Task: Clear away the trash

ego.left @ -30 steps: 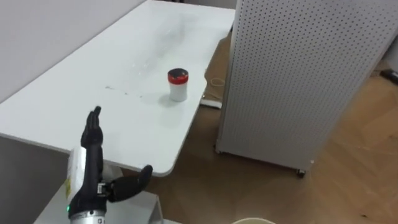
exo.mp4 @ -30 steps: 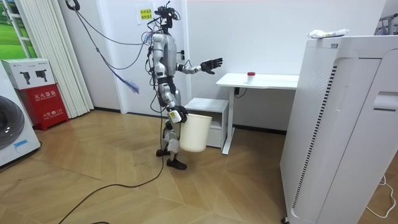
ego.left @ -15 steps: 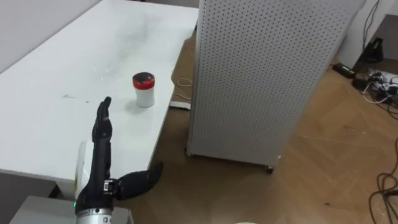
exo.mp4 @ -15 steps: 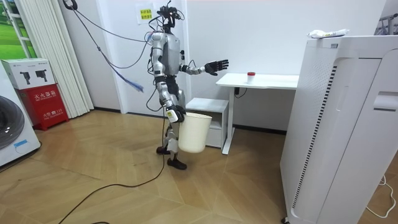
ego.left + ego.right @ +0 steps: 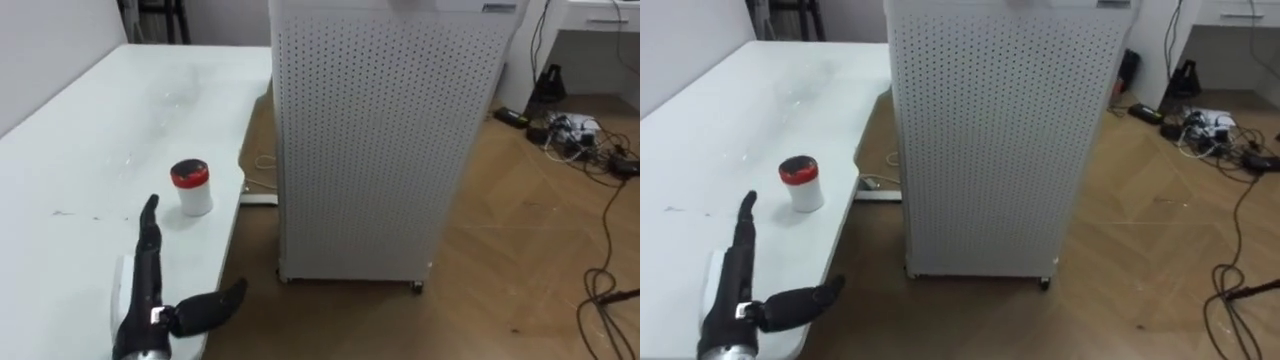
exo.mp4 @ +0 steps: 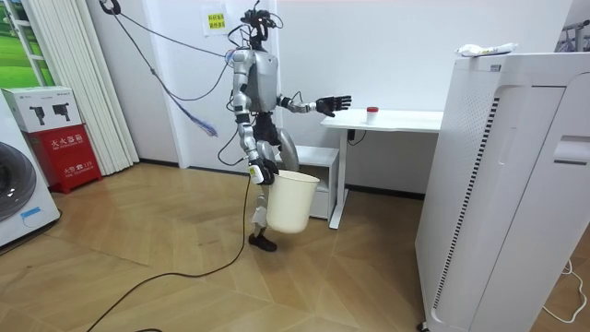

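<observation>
White table (image 5: 60,150) takes up the left side of the eye views, with a perforated white cabinet (image 5: 380,140) standing just beside its right edge at centre frame. The garbage, a small white jar with a red lid (image 5: 190,187), stands upright near that edge. The left hand (image 5: 148,285) reaches over the table at lower left, its fingers straight and pointing toward the jar and its thumb spread wide. It holds nothing, and looks lined up for a grasp. At centre left of the room view, the right hand (image 6: 260,172) is closed on the rim of a white bin (image 6: 291,200), probably kept low to receive the jar. The jar's lid hides its contents, the bin's inside cannot be seen, and the left forearm is cut off by the bottom edge.
</observation>
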You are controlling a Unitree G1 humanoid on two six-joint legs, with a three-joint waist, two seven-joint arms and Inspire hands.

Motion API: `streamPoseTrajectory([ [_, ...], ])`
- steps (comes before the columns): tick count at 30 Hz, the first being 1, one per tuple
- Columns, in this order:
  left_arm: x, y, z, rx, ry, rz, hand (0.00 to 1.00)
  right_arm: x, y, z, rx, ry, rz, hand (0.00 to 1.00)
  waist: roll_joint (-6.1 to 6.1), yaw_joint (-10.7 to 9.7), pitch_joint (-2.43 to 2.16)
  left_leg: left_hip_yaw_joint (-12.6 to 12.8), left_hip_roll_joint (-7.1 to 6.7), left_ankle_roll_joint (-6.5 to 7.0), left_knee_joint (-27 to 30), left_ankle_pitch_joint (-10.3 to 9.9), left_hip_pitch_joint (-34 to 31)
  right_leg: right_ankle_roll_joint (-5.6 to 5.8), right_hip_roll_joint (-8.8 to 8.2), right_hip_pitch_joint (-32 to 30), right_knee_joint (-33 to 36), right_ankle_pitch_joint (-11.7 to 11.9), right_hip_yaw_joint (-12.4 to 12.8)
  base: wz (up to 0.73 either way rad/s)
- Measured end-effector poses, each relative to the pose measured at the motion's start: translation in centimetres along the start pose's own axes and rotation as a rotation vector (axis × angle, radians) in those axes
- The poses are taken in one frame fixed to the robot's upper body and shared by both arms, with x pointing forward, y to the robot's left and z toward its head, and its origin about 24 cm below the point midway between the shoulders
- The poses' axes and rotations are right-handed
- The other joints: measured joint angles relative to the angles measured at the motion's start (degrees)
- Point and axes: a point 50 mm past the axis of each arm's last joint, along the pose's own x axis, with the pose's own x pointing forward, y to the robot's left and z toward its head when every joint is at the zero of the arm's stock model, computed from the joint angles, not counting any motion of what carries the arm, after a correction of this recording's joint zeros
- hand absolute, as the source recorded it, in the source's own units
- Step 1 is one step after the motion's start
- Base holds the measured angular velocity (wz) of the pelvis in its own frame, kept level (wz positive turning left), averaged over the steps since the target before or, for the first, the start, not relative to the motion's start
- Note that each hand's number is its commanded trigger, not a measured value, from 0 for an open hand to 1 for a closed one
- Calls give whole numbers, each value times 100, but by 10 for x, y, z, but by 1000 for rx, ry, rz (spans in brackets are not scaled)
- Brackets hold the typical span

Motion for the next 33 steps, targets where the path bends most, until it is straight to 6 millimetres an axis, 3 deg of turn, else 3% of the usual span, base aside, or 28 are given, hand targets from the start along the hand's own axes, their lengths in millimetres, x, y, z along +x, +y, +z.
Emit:
streamPoseTrajectory([
  [3, 2, 5, 1, 1, -7, 28, 0, 0, 0, 0, 1, -3, -4, 100, 29, -26, 19, 40, -31, -5, 9, -41, 56, -4, -50, 116, -177, 3, -76, -5],
  [6, 3, 8, 3, 0, -13, 37, 0, 0, 1, 0, -28, 2, -4, 100, 42, 20, 34, 23, -43, -20, 136, -52, 79, -30, -83, 232, -278, -23, 69, -11],
  [8, 5, 11, 2, 3, -12, 41, 0, 1, 3, 1, -40, -2, 5, 100, -29, 52, 96, -2, -107, 0, 306, -81, 43, -34, -154, 374, -257, -109, 110, 0],
  [9, 5, 9, 3, 1, -16, 29, 0, 0, 2, 2, -45, -11, 3, 100, -32, 59, 91, -39, -219, -4, 261, -115, -43, -32, -166, 404, -217, -195, 305, 27],
  [10, 4, 6, 6, 9, -32, 13, 0, -1, -3, 4, -54, -15, -8, 100, -1, 70, 83, -87, -415, -9, -45, -33, -145, 5, -206, 392, -136, -314, 406, 32],
  [11, 4, 5, 7, 16, -41, 5, 0, -1, -4, 5, -58, -15, -16, 100, -5, 70, 87, -113, -480, 185, -158, 75, -183, 39, -256, 378, -38, -401, 399, 21],
  [12, 4, 5, 7, 34, -50, -2, 0, -1, -4, 2, -58, -7, -24, 100, -89, 140, 50, -81, -631, 302, -146, 41, -96, 130, -424, 356, 142, -564, 382, 16],
  [13, 5, 4, 9, 30, -57, 2, 0, -1, -4, 3, -50, -9, -30, 100, -93, 167, 37, -72, -743, 372, -118, -66, -16, 216, -554, 343, 339, -628, 311, 12],
  [15, 5, 4, 11, 30, -66, 11, 0, 1, -1, 8, -39, -26, -29, 100, -75, 172, 33, -76, -811, 454, -14, -202, 44, 279, -721, 197, 897, -600, 28, 12],
  [16, 5, 3, 11, 30, -69, 12, 0, 1, 1, 10, -42, -34, -20, 100, -73, 195, 31, -81, -822, 491, 57, -301, 86, 405, -823, 144, 1192, -519, -161, 10],
  [18, 6, 4, 12, 33, -72, 14, 0, 2, 6, 11, -46, -38, -4, 100, -75, 233, 40, -107, -818, 534, 114, -422, 161, 477, -866, 138, 1385, -386, -302, 2],
  [19, 6, 3, 12, 32, -74, 9, 0, 3, 8, 11, -58, -36, 5, 100, -18, 237, 73, -232, -802, 551, 130, -457, 224, 491, -837, 97, 1494, -245, -315, 4],
  [21, 6, -2, 14, 16, -77, 4, 0, 4, 10, 15, -67, -45, 16, 100, 120, 310, 146, -627, -783, 552, -11, -459, 247, 483, -721, -132, 1408, -347, -262, -5],
  [22, 5, -2, 13, 13, -68, 10, 0, 5, 14, 17, -74, -48, 29, 100, 141, 333, 153, -711, -773, 532, -156, -427, 309, 473, -716, -345, 1119, -371, -236, -9],
  [23, 5, -3, 12, 12, -63, 8, 0, 5, 15, 17, -81, -45, 32, 100, 137, 311, 152, -741, -774, 527, -199, -425, 347, 470, -721, -371, 864, -349, -241, 14],
  [24, 4, -4, 11, 8, -61, 0, 0, 5, 17, 17, -93, -46, 38, 100, 110, 270, 131, -837, -801, 518, -206, -430, 378, 452, -708, -361, 202, -58, -243, 54],
  [25, 3, -6, 10, 8, -56, -15, 0, 5, 16, 15, -97, -39, 35, 100, 112, 195, 115, -982, -808, 476, -219, -448, 418, 510, -650, -319, -34, 316, -285, 58],
  [27, 1, -8, 10, 12, -54, -23, 0, 5, 17, 14, -98, -38, 39, 100, 83, 178, 74, -1051, -766, 407, -368, -413, 496, 459, -542, -98, -318, 373, -353, 30],
  [33, -6, -13, 4, 21, -31, -53, 0, 5, 21, 13, -166, -29, 55, 100, 50, 139, 80, -1136, -691, 350, -609, -378, 824, 409, -410, 449, -898, 424, -564, 12],
])
